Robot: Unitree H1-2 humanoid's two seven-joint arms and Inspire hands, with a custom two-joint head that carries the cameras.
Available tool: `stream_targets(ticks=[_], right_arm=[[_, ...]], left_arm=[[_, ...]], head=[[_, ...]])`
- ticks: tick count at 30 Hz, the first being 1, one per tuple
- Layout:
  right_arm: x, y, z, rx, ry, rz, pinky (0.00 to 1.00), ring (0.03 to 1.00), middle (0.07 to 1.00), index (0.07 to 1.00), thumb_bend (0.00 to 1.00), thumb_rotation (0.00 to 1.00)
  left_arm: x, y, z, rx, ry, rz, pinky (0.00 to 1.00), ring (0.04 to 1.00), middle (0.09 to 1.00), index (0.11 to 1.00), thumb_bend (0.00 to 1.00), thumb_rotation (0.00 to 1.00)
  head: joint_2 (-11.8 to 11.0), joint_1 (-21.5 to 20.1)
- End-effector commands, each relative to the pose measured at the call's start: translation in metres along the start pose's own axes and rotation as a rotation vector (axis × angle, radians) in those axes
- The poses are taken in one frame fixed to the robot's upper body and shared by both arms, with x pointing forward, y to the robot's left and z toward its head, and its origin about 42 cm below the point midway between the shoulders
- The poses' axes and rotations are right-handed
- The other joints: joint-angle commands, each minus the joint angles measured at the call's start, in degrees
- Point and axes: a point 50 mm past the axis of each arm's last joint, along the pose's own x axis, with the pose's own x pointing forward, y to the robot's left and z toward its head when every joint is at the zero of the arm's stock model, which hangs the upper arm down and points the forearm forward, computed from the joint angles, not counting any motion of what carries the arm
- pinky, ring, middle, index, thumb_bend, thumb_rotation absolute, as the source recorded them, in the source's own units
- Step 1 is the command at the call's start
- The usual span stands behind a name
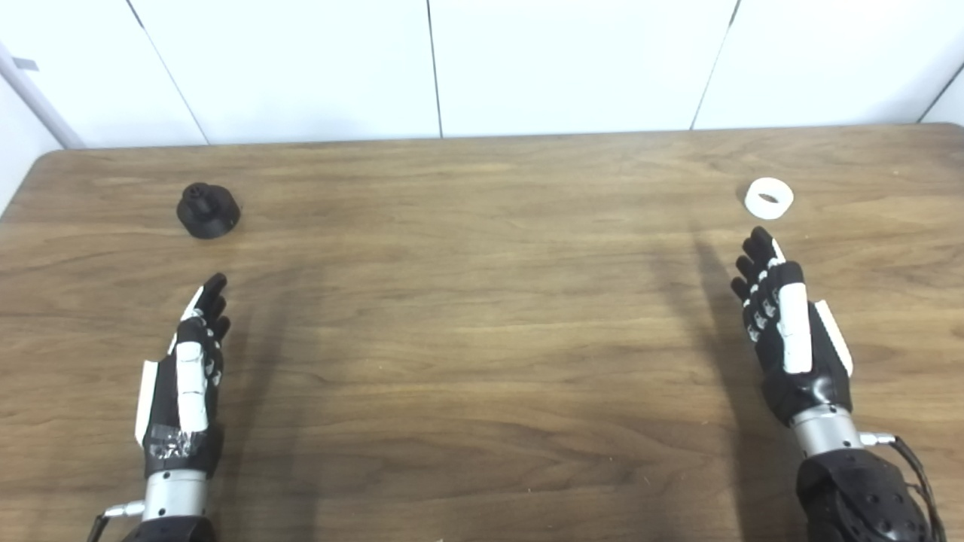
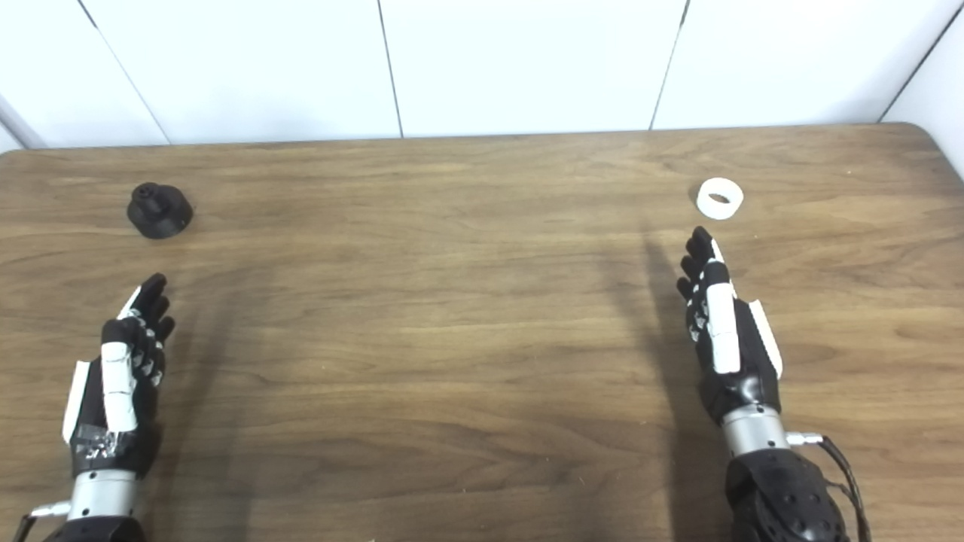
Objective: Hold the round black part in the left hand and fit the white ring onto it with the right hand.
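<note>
Two side-by-side head cameras look steeply down, sharing the whole table (image 1: 482, 339).

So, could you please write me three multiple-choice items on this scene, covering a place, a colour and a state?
1. Where does the round black part lie?
A. far left of the table
B. in the left hand
C. beside the ring

2. What colour is the ring?
A. black
B. white
C. red

3. What is the right hand doing?
A. holding the ring
B. holding the black part
C. open, holding nothing

Answers: 1 A, it sits on the table beyond the left hand. 2 B, plainly white. 3 C, its fingers are extended short of the ring.
</note>
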Motion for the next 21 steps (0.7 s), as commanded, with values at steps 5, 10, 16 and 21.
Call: stream_targets(ticks=[5,10,16,21], right_arm=[[-0.0022,0.0,0.0114,-0.002,-0.057,0.001,1.0,1.0,1.0,1.0,0.61,1.0],[-0.0026,-0.0003,0.0107,-0.013,-0.062,0.003,1.0,1.0,1.0,1.0,0.63,1.0],[-0.0037,-0.0003,0.0092,-0.015,-0.057,0.002,1.0,1.0,1.0,1.0,0.62,1.0],[-0.0055,-0.0032,0.0063,-0.015,-0.051,0.0,1.0,1.0,1.0,1.0,0.61,1.0]], left_arm=[[0.0035,0.0017,0.0123,0.014,-0.062,0.002,1.0,1.0,0.984,0.933,0.61,1.0],[0.0032,0.0009,0.0123,0.011,-0.065,0.005,1.0,1.0,0.981,0.931,0.6,1.0],[0.0021,0.0006,0.011,0.012,-0.061,0.0,1.0,1.0,0.992,0.94,0.61,0.99],[-0.0003,-0.0029,0.0079,0.012,-0.062,-0.008,1.0,1.0,0.992,0.94,0.6,1.0]], head=[[0.0,0.1],[-0.3,0.0],[-1.4,0.5],[-3.7,5.5]])
